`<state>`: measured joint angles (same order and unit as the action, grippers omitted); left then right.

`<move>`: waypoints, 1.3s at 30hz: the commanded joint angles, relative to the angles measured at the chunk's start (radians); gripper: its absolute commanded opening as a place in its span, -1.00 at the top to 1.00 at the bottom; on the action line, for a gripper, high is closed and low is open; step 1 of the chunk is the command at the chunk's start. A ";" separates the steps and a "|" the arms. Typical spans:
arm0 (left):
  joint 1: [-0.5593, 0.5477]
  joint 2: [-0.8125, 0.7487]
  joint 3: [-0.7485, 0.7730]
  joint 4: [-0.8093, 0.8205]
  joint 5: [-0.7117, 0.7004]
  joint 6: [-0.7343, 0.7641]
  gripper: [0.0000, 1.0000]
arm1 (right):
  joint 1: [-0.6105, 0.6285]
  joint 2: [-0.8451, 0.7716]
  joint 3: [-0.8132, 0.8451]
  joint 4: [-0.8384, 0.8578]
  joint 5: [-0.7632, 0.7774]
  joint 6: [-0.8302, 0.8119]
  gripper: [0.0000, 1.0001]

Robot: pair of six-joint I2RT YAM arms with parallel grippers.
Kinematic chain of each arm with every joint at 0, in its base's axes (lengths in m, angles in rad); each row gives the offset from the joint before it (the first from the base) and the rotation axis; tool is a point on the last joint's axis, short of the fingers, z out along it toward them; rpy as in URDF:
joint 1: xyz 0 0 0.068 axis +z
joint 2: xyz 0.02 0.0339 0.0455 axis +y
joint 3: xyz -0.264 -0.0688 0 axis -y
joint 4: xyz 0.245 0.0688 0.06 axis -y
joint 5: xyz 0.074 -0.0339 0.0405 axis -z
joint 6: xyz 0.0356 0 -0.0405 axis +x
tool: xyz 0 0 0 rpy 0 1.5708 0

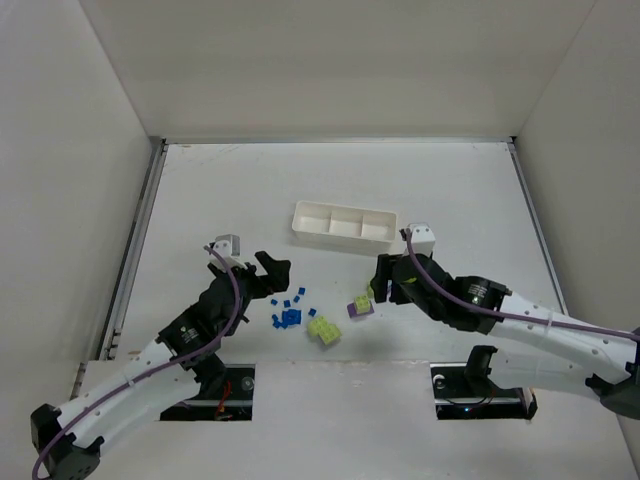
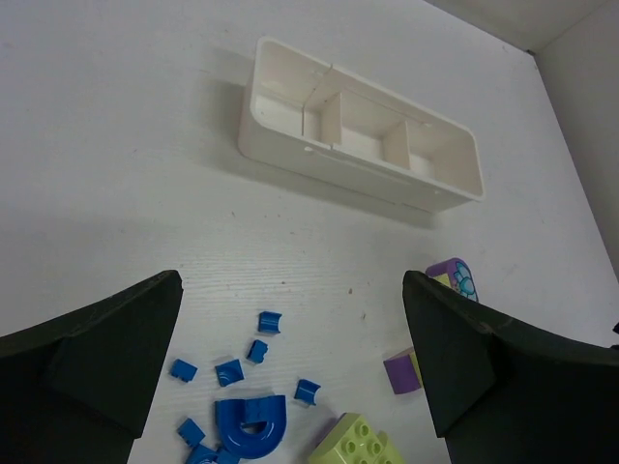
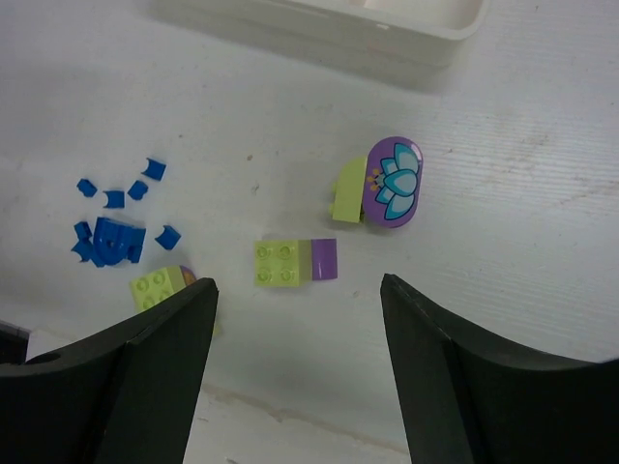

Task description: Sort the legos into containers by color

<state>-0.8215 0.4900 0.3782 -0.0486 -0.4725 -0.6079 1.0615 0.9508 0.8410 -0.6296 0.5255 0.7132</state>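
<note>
White tabletop [image 1: 450, 180], closed in by pale walls on three sides, is your work surface, and both arms reach in from its near edge.

Your left pincer [image 2: 290, 324] hangs above the table. Its two dark fingers are spread as wide as they go, with nothing between them. Just below it lie the small blue bricks [image 2: 242, 372], loosely scattered, with a larger blue arch piece [image 2: 251, 420] among them. Just to the right of that cluster sits a big yellow-green studded brick [image 2: 360, 443].

Your right pincer [image 3: 298, 285] is parted too and holds nothing. It hovers over a yellow-green four-stud brick [image 3: 280, 263] that has a purple tile [image 3: 324, 259] touching its right side. A little farther out from that pincer is an oval purple plate [image 3: 395, 181] printed with a blue flower. A narrow yellow-green piece [image 3: 346, 188] touches its left edge.

From overhead, all these bricks lie on the bare table between the two pincers. The blue ones are nearer your left arm, and the purple and green pieces are nearer your right.

Beyond the bricks and apart from them, toward the middle of the table, sits the long white tray [image 1: 300, 222]. It is shallow and split into three compartments side by side. Its long side faces the arms at a slight angle.
</note>
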 commanded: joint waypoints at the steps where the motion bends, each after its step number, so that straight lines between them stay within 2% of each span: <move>1: 0.008 0.005 -0.028 0.030 0.008 -0.012 -1.00 | 0.038 0.011 0.032 -0.007 0.019 0.011 -0.50; 3: 0.012 0.005 -0.028 0.041 0.005 -0.023 -1.00 | 0.051 0.017 0.030 -0.007 0.021 0.015 -0.47; 5: 0.012 0.005 -0.032 0.090 0.012 -0.020 -1.00 | 0.064 0.022 0.035 -0.002 0.021 0.005 -0.36; 7: 0.014 0.028 -0.032 0.168 0.002 -0.012 -1.00 | 0.067 0.025 0.035 0.008 0.016 -0.009 -0.09; 11: 0.026 0.163 0.024 0.277 -0.014 0.016 -1.00 | 0.067 0.016 -0.005 0.060 0.010 -0.032 0.64; 12: 0.028 0.197 0.037 0.301 -0.018 0.017 -1.00 | 0.067 0.014 -0.013 0.070 0.007 -0.032 0.70; 14: 0.032 0.246 0.054 0.343 -0.040 0.010 -1.00 | 0.067 0.017 -0.032 0.093 -0.012 -0.040 0.69; 16: 0.041 0.278 0.085 0.336 -0.061 0.000 -1.00 | 0.067 0.038 -0.048 0.111 -0.028 -0.044 0.52; 20: 0.064 0.349 0.174 0.294 -0.019 0.063 -0.99 | 0.067 0.112 -0.077 0.191 -0.035 -0.083 -0.43; 22: 0.097 0.398 0.197 0.306 0.023 0.111 -0.03 | 0.067 0.158 -0.082 0.238 -0.048 -0.095 -0.57; 23: 0.116 0.415 0.200 0.306 0.034 0.111 0.22 | 0.067 0.184 -0.082 0.255 -0.065 -0.107 -0.58; 24: 0.133 0.429 0.197 0.308 0.043 0.103 0.35 | 0.061 0.210 -0.077 0.269 -0.085 -0.118 -0.57; 25: 0.143 0.436 0.188 0.308 0.051 0.090 0.39 | 0.058 0.238 -0.071 0.280 -0.099 -0.126 -0.55; 28: 0.147 0.441 0.151 0.332 0.084 0.066 0.33 | 0.036 0.302 -0.059 0.309 -0.113 -0.142 -0.48; 31: 0.150 0.437 0.120 0.374 0.126 0.063 0.08 | 0.015 0.356 -0.056 0.318 -0.117 -0.141 -0.41; 34: 0.153 0.441 0.113 0.391 0.172 0.060 -0.07 | 0.008 0.393 -0.056 0.324 -0.142 -0.141 -0.30; 39: 0.160 0.441 0.110 0.392 0.216 0.057 -0.17 | -0.008 0.427 -0.063 0.341 -0.153 -0.132 -0.13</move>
<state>-0.6697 0.9405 0.4973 0.2798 -0.3027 -0.5434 1.0679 1.3682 0.7635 -0.3504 0.3870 0.5854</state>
